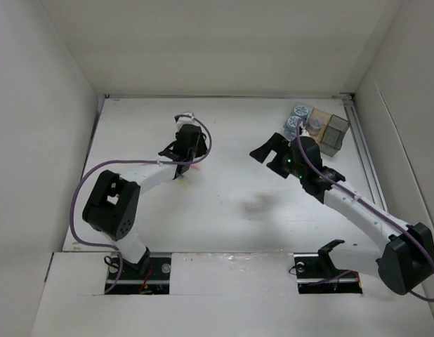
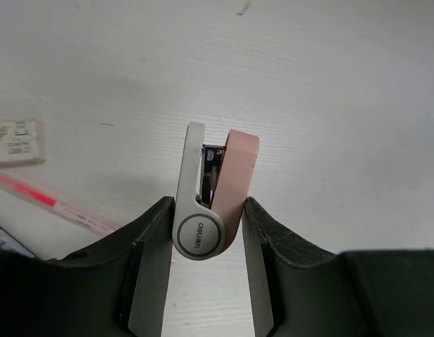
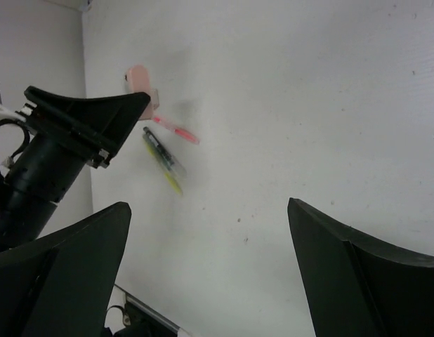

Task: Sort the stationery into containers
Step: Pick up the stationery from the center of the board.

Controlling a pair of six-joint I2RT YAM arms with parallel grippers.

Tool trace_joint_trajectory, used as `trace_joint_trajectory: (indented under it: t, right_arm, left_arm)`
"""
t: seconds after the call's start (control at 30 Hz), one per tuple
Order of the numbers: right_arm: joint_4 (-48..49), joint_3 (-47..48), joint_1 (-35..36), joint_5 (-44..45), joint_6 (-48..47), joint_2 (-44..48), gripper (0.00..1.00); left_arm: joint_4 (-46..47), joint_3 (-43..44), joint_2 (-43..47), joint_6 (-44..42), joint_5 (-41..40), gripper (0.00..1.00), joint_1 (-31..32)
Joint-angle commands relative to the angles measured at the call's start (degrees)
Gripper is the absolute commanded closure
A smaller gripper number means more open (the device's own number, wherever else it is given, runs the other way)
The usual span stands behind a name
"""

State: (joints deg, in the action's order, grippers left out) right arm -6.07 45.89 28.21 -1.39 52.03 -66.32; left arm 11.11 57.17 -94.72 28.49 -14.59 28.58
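Note:
A grey and pink stapler (image 2: 208,203) sits between the fingers of my left gripper (image 2: 206,214), which is shut on its hinge end. A pink-red pen (image 2: 52,203) lies on the table to its left, and a yellow-green pen (image 3: 163,160) lies beside it. My right gripper (image 3: 208,210) hangs open over bare table with nothing between its fingers. At the back right stands the block of containers (image 1: 335,133). Two blue rolls (image 1: 296,119) fill its left bins, and a silvery cylinder (image 1: 315,127) stands in a tan one.
A small white labelled block (image 2: 17,140) lies beyond the pink pen. White walls close in the table on the left, back and right. The right arm (image 1: 357,207) stretches from the near right toward the containers.

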Motion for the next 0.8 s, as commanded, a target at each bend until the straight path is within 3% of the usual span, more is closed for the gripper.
trace_joint_trajectory:
  t: [0.0, 0.17, 0.4, 0.6, 0.77]
  right_arm:
    - [4.4, -0.5, -2.6, -7.6, -0.1, -0.6, 0.0]
    - [5.4, 0.6, -4.5, -14.0, 1.1, -1.2, 0.0]
    - [6.7, 2.5, -4.5, -17.7, 3.1, -5.8, 0.0]
    - [8.7, 1.9, -3.9, -16.6, 4.7, -8.2, 0.0]
    - [10.4, 1.9, -2.3, -17.9, 5.4, -10.2, 0.09]
  left_arm:
    - [5.6, -2.3, 4.8, -2.6, 3.5, 0.89, 4.5]
    - [14.6, -8.7, 8.0, -4.8, 9.1, 0.89, 10.2]
    - [18.9, -10.9, 10.6, -7.7, 13.3, 0.89, 17.5]
    - [21.9, -12.3, 12.2, -7.7, 18.0, 0.89, 17.5]
    - [23.9, -13.0, 12.2, -8.3, 22.7, 0.89, 17.5]
